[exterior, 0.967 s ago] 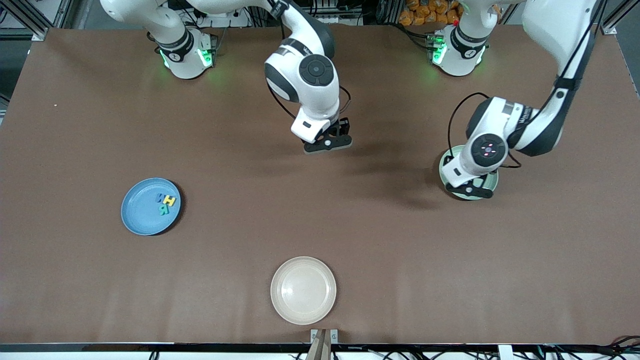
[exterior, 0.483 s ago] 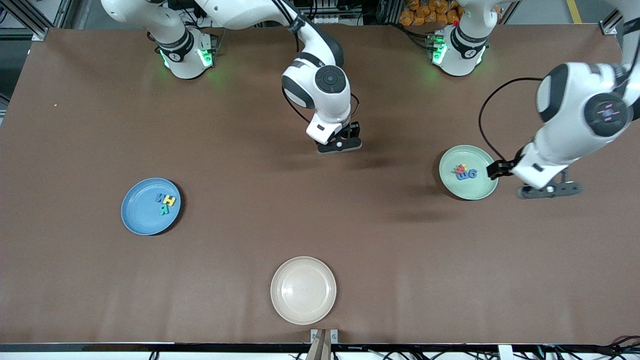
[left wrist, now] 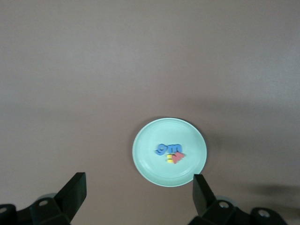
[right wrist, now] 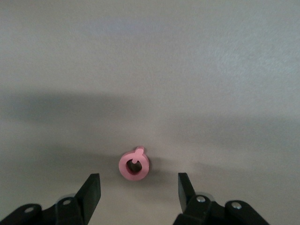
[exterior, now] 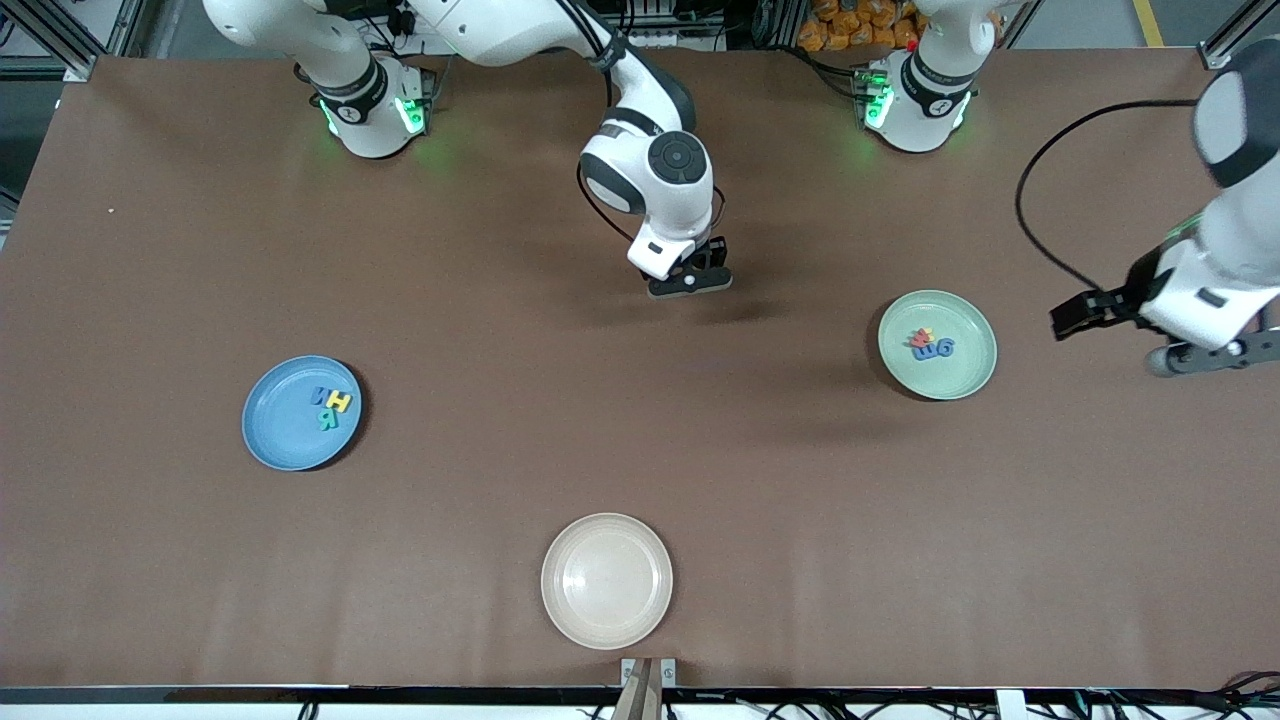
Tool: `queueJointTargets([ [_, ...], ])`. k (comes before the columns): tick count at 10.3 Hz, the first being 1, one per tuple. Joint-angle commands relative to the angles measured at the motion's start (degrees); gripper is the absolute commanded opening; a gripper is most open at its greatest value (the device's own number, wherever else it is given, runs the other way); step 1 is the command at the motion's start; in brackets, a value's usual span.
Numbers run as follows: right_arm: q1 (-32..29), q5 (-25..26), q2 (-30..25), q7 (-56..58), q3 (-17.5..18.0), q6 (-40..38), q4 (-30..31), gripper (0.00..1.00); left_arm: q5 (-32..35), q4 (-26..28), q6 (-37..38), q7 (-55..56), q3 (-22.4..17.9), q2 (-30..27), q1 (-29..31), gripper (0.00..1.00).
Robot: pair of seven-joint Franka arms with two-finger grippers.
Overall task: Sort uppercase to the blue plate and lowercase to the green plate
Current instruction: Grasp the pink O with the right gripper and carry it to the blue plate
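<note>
Round shallow blue plate (exterior: 300,413) on the brown desk (exterior: 640,470) holds three foam capital letters (exterior: 332,405); pale mint-green plate (exterior: 937,345) holds foam lowercase letters (exterior: 930,345); empty cream plate (exterior: 606,580) lies nearest the camera.

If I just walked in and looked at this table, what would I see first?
Probably three plates on the brown table: the blue plate with capital letters toward the right arm's end, the green plate with small letters toward the left arm's end, and a cream plate nearest the front camera. Then the right gripper, open over a lone pink Q.
</note>
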State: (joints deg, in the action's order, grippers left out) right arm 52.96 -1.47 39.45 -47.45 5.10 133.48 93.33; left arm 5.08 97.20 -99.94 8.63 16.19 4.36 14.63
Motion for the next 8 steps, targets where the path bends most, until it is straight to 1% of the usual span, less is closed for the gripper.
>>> queueJointTargets([
  [1,1.09,0.67,1.76,-1.93,-0.17,2.39,0.10,0.74,-1.57,-0.79,1.94,-4.67,0.34,-3.11,2.77,1.00],
  [3,1.35,1.03,2.99,-3.26,-0.18,4.06,0.10,0.74,-1.57,-1.05,2.91,-4.68,0.77,-3.74,2.60,1.00],
  [5,1.62,1.64,3.52,-3.61,-0.17,4.33,-0.17,0.72,-1.57,-1.22,2.91,-3.98,2.26,-3.74,2.16,1.00],
  [6,1.88,1.73,3.79,-3.70,-0.26,4.68,-0.26,0.68,-2.61,-1.66,2.91,-3.63,2.36,-3.74,2.07,1.00],
  [7,1.97,1.73,3.88,-3.70,-0.18,4.77,-0.43,0.64,-5.06,-1.84,2.91,-3.36,2.44,-3.65,2.16,1.00],
  [8,1.97,2.17,3.88,-3.70,-0.17,4.77,-0.43,0.55,-6.65,-1.93,2.82,-3.10,2.45,-3.57,2.07,1.00],
])
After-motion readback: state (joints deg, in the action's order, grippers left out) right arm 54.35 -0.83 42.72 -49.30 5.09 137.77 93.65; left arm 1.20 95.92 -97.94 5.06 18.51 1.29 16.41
